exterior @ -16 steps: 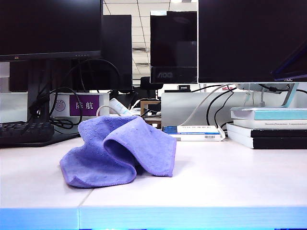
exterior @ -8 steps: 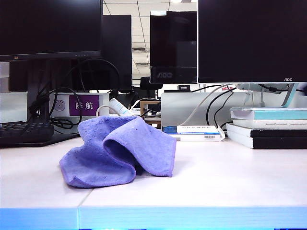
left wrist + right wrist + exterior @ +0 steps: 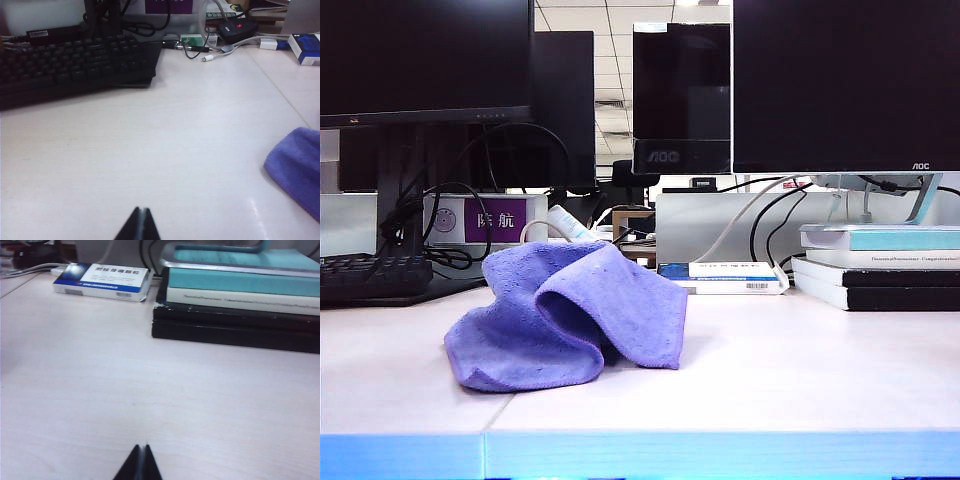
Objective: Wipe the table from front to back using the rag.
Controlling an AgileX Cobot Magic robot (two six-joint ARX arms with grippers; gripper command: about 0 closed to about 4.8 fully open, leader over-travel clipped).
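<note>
left pincer [image 3: 139, 223] clenched, empty, hovering low over the pale pinkish-white worktop [image 3: 150, 150] | right pincer [image 3: 139, 462] clenched, empty | crumpled lavender microfibre rag [image 3: 298, 167] lying ahead and to the side of the left pincer, untouched | left seemingly parked, right still moving, wipe apparently finished

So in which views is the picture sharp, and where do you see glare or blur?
Exterior view: the rag is sharp, and the table front edge glows blue-white, overexposed. Left wrist view: soft glare on the table beside the rag; the shut left pincer is a dark silhouette. Right wrist view: slightly soft, the box has glare; the right pincer is dark, shut.
</note>
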